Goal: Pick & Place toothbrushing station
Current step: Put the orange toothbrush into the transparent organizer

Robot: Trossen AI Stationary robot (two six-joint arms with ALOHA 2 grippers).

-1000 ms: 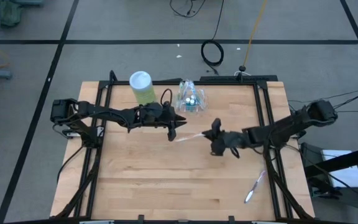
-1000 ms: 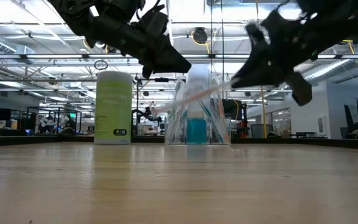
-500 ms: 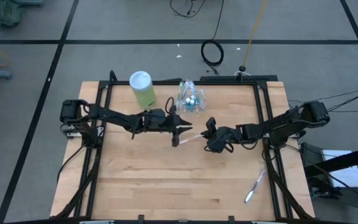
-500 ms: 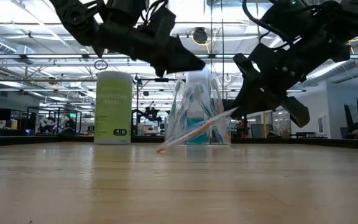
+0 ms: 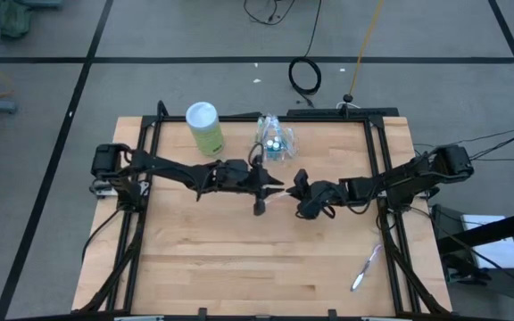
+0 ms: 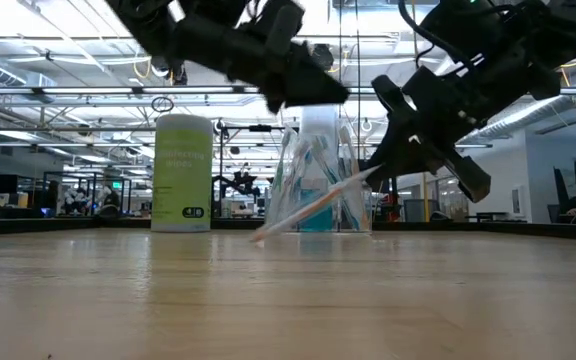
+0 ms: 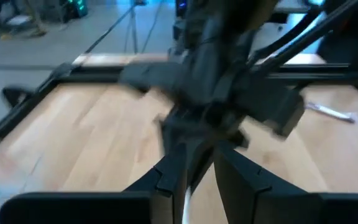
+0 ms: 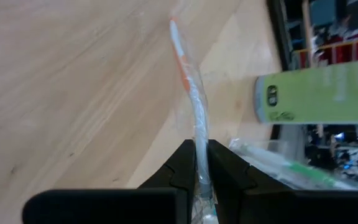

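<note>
You have one wrapped, orange-and-white toothbrush (image 8: 191, 93) pinched at its upper end between the right fingers (image 8: 180, 163), slanting down and away from them until its orange tip rests on the tabletop (image 5: 239, 259). Beyond that tip the clear plastic bag (image 6: 318, 180) stands upright, holding more toothbrushes and something blue. Another toothbrush (image 5: 365, 267) lies flat, well apart in front and to the right of the right fingers.

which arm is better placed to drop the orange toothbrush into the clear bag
Right. The right gripper is shut on the wrapped orange toothbrush, close to the clear bag. The left gripper holds nothing that shows.
</note>
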